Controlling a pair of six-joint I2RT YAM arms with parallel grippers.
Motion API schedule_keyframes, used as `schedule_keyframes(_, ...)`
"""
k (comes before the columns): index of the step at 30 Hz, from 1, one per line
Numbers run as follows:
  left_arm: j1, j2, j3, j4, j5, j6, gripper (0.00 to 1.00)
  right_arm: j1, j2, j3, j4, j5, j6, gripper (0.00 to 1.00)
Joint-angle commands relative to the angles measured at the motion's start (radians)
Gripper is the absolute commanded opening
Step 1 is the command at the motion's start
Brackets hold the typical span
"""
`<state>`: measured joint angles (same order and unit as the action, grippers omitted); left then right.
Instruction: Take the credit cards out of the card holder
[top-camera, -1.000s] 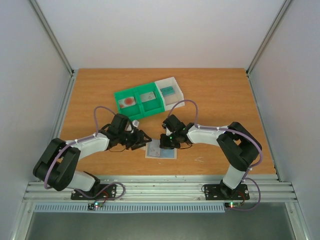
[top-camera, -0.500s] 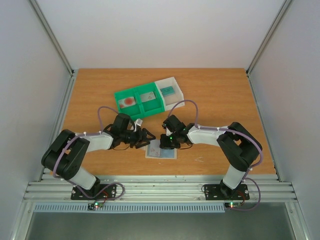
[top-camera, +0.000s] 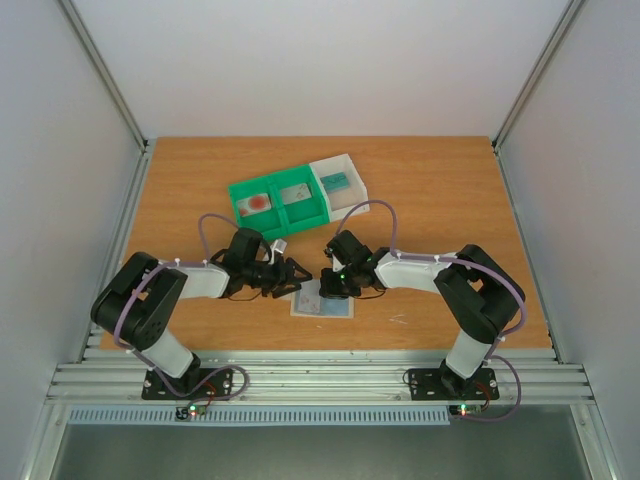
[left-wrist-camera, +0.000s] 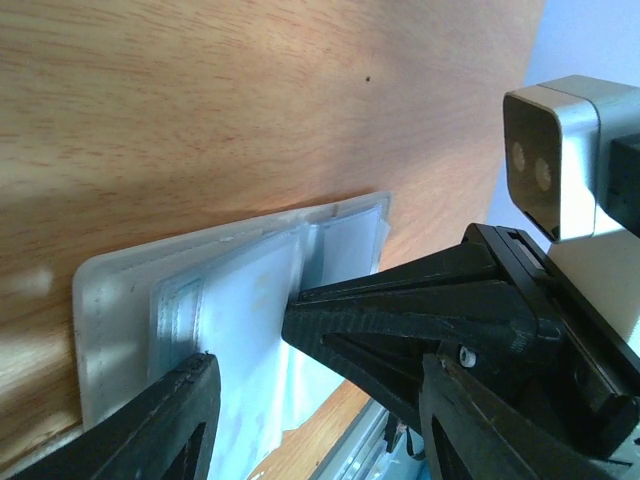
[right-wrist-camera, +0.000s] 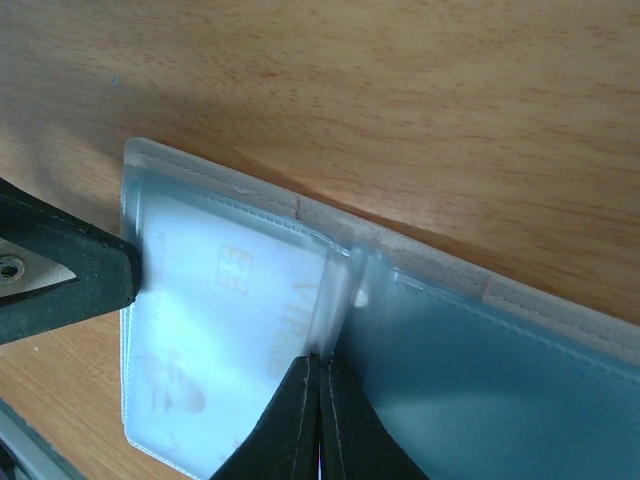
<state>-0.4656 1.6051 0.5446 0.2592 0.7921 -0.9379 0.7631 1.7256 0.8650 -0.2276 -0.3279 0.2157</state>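
left gripper (left-wrist-camera: 246, 341) spread over card holder (left-wrist-camera: 112, 300) — right gripper (right-wrist-camera: 320, 368) pinching its sleeve

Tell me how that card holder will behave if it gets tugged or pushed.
The card holder looks floppy: its clear pockets crease where the right gripper pinches them. It is probably light and lies flat on the smooth table, so it may slide unless pinned. The left gripper, open over its edge, could pin it.
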Motion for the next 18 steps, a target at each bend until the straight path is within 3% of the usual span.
schedule_keyframes(1,0.004,-0.022,-0.018,-0.025,-0.036,0.05,0.56,0.005,0.024,-0.041,-0.035,0.092,-0.022,0.01)
schedule_keyframes(18,0.002,-0.012,-0.023,-0.034,-0.048,0.073,0.57,0.005,0.026,-0.045,-0.026,0.09,-0.015,0.01)
